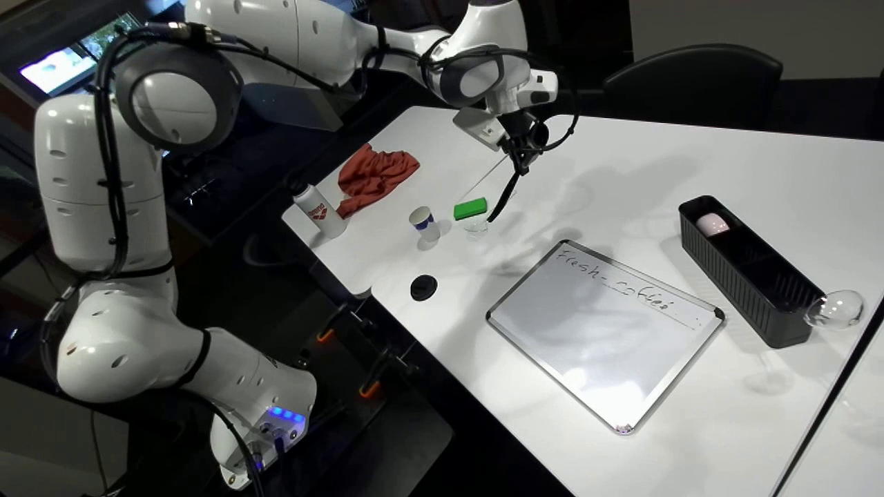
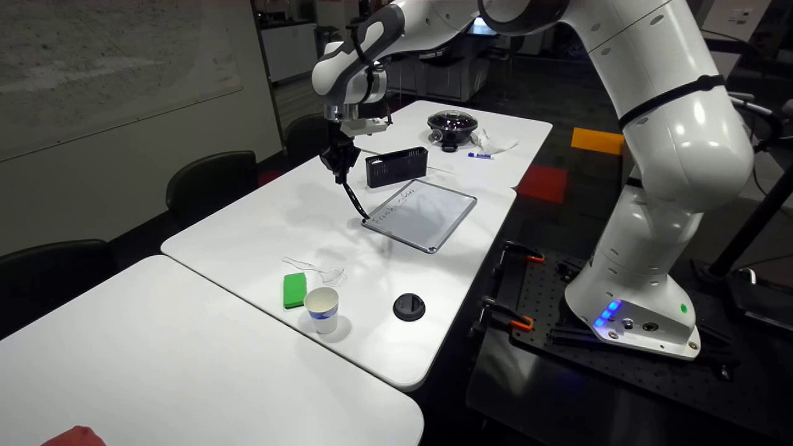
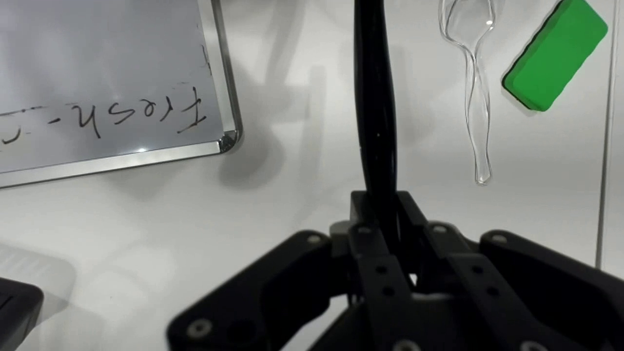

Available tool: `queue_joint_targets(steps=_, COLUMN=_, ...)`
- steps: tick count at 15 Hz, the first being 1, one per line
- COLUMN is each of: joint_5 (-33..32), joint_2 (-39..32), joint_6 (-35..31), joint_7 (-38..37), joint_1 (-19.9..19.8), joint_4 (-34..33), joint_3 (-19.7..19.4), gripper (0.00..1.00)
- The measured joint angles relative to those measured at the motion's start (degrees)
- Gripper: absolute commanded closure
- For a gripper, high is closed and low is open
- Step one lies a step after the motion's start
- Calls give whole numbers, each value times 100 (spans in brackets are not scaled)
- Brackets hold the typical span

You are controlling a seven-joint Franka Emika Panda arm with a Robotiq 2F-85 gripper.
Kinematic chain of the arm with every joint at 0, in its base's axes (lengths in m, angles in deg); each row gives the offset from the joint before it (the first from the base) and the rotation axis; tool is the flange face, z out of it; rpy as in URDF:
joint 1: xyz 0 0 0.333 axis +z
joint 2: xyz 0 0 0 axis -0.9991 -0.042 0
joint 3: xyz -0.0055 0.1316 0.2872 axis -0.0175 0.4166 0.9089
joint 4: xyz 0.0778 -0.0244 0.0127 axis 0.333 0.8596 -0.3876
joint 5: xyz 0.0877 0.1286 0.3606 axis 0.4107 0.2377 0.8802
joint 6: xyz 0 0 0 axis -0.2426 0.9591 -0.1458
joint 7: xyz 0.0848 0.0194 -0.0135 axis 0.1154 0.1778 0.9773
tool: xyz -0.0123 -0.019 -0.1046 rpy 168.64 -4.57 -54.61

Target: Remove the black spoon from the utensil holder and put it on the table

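Claw (image 3: 381, 207) clenched w/ black spoon (image 3: 376, 107) pinched in it, i.e. grasping. Spoon sticks out past claw, hanging below it at a tilt in both exterior views. Which end is held: can't tell; far end cut off in wrist view.

Progress: removal = done, spoon is out of utensil holder (image 2: 396, 168), which sits well apart from claw; a corner shows lower-left of claw in wrist view. Placing = not done: spoon looks to be in the air over table (image 2: 266, 226), free end prob. not touching; can't tell exact gap.

Around claw (wrist view): whiteboard (image 3: 105, 68) to its left, clear plastic spoon (image 3: 477, 97) + green eraser (image 3: 555, 56) to its right, table btwn.

Left to do, est.: bring claw down, lay spoon on table btwn whiteboard and clear plastic spoon or nearby, let go, back off. Approx. past halfway imo. Risk: spoon's tilted, so may flop/bounce if freed too high; could also land on whiteboard edge.
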Motion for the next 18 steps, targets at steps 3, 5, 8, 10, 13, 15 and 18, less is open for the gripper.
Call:
queue_joint_targets(steps=3, joint_5=-115, joint_2=-567, joint_6=0, joint_7=-5, joint_1=89, joint_4=-449, joint_3=-23, gripper=96)
queue_joint_targets(steps=5, joint_5=-228, joint_2=-912, joint_6=1, joint_7=-106, joint_1=157, joint_4=-744, joint_3=-44, gripper=96)
queue_joint_targets(steps=8, joint_5=-362, joint_2=-1383, joint_6=79, joint_7=-311, joint_1=252, joint_4=-1193, joint_3=-101, gripper=96)
queue_joint_targets(steps=10, joint_5=-372, joint_2=-1657, joint_6=283, joint_7=-348, joint_1=270, joint_4=-1499, joint_3=-110, gripper=96)
queue_joint_targets(steps=13, joint_5=-373, joint_2=-2020, joint_6=749, joint_7=-443, joint_1=269, joint_4=-1965, joint_3=-125, gripper=96)
queue_joint_targets(steps=15, joint_5=-373, joint_2=-2238, joint_6=1089, joint_7=-528, joint_1=267, joint_4=-2264, joint_3=-148, gripper=96)
queue_joint_targets(steps=18, joint_5=-376, joint_2=-2534, joint_6=1482, joint_7=-614, joint_1=263, joint_4=-2671, joint_3=-167, gripper=96)
